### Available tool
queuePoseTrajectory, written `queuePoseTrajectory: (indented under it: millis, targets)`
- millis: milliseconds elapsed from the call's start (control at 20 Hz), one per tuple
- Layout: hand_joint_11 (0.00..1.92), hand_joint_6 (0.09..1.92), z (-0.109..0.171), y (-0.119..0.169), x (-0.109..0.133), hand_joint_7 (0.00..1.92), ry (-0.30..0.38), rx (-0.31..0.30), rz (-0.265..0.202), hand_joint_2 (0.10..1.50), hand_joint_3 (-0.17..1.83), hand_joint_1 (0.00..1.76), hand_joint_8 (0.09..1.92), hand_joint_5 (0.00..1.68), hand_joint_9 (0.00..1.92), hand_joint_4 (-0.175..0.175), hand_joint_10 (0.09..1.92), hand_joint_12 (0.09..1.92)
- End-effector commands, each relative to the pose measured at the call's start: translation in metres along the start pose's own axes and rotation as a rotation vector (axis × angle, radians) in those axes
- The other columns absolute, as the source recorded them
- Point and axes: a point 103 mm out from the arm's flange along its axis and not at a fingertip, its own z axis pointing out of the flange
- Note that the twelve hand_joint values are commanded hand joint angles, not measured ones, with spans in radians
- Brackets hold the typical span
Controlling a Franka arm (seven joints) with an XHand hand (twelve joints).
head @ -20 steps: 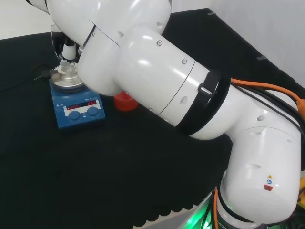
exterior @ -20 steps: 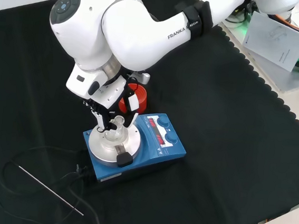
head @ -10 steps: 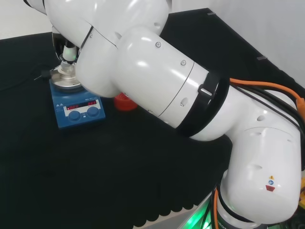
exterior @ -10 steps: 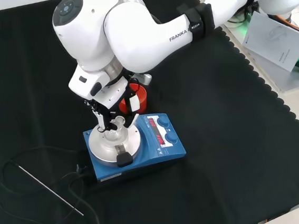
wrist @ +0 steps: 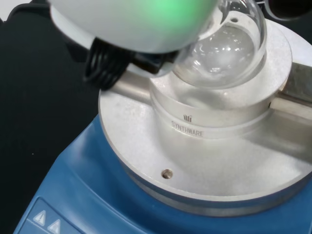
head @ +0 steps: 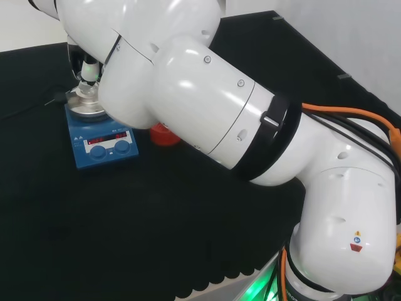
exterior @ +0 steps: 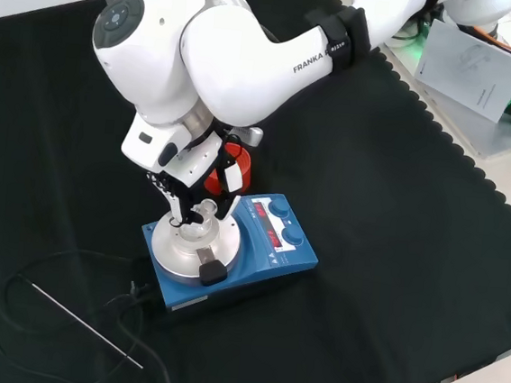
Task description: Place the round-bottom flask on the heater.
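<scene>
In the front view my robot hand [exterior: 194, 186] hangs left of centre, directly over the heater [exterior: 228, 249], with its dark fingers [exterior: 174, 204] curled around the neck of the flask [exterior: 200, 220]. So I am grasping the flask. It stands upright, neck up, with its round body in the middle of the heater's round metal plate [exterior: 186, 251].

In the wrist view the clear bulb of the flask [wrist: 222, 51] sits in the raised metal cup [wrist: 214, 119] at the centre of the plate; whether glass rests fully on metal there I cannot tell.

In the head view the heater [head: 100, 139] lies at the upper left of the frame, its blue body and red display facing the camera, and the flask [head: 88, 93] shows on top of it, under my fingers.

A red ring [exterior: 238, 158] stands on the desk [exterior: 394, 259] just behind the heater in the front view. A thin metal rod [exterior: 84, 323] lies on the cloth at the lower left, well apart from the heater.
</scene>
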Motion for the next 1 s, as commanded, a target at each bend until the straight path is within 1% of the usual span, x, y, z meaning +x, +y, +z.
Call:
queuePoseTrajectory:
  millis: [50,150,250,300,400,600,750,800,850,900,950,1000]
  targets:
    - [1.55,0.79,0.002,0.0,-0.003,1.44,0.0,0.019,0.005,0.57,0.84,1.19,0.75,1.25,1.64,-0.152,0.49,1.03]
    - [1.54,0.88,0.001,0.001,-0.005,1.41,0.001,0.024,0.005,0.46,0.91,1.15,0.77,1.1,1.62,-0.167,0.52,1.02]
    - [1.53,0.96,0.004,0.001,-0.015,1.39,0.003,0.022,0.003,0.4,0.96,1.12,0.8,1.01,1.6,-0.174,0.55,1.03]
    - [1.53,0.98,0.006,0.0,-0.022,1.37,0.004,0.022,0.001,0.39,0.97,1.12,0.81,0.99,1.59,-0.175,0.57,1.04]
    - [1.53,1.0,0.001,0.004,-0.008,1.35,-0.007,0.033,0.004,0.38,0.98,1.11,0.84,0.95,1.57,-0.175,0.59,1.04]
    - [1.52,1.07,0.0,0.006,-0.006,1.27,0.003,0.038,-0.001,0.38,0.97,1.08,0.92,0.84,1.54,-0.175,0.62,1.04]
    - [1.51,1.1,0.0,0.008,-0.009,1.22,0.01,0.04,-0.003,0.38,0.96,1.06,0.97,0.74,1.52,-0.175,0.64,1.05]
    - [1.51,1.12,0.0,0.008,-0.01,1.19,0.009,0.046,-0.005,0.38,0.96,1.05,0.99,0.66,1.51,-0.175,0.64,1.05]
    - [1.51,1.14,0.0,0.007,-0.011,1.16,0.005,0.053,-0.006,0.37,0.96,1.03,1.02,0.54,1.5,-0.175,0.65,1.05]
    - [1.51,1.1,0.0,0.007,-0.012,1.12,0.0,0.065,-0.009,0.37,0.95,1.01,1.04,0.4,1.48,-0.175,0.66,1.05]
    - [1.49,1.0,0.0,0.006,-0.013,1.08,-0.004,0.072,-0.01,0.37,0.94,0.98,1.06,0.26,1.46,-0.172,0.67,1.07]
    - [1.48,0.87,0.0,0.005,-0.015,1.04,-0.008,0.076,-0.01,0.37,0.93,0.94,1.08,0.17,1.44,-0.162,0.69,1.09]
